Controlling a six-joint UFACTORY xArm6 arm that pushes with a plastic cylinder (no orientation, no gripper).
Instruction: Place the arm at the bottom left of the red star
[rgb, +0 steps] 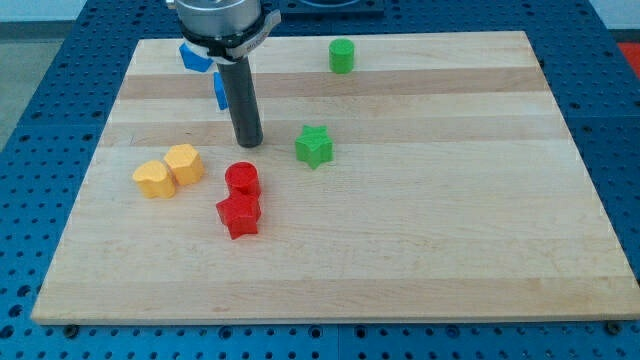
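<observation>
Pale wooden worktop (420, 250) on blue perforated base. Far right of centre: green cylinder (342, 56). Mid-board: green star (314, 146). Left: two yellow blocks, touching, (153, 180) and (185, 163). Near centre: red cylinder (242, 180) touching red star (239, 216). Far left: two blue blocks (193, 56), (219, 90), partly hidden.

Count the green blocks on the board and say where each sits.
2: a green cylinder near the view's top, and a green star at centre, right of my tip.
</observation>
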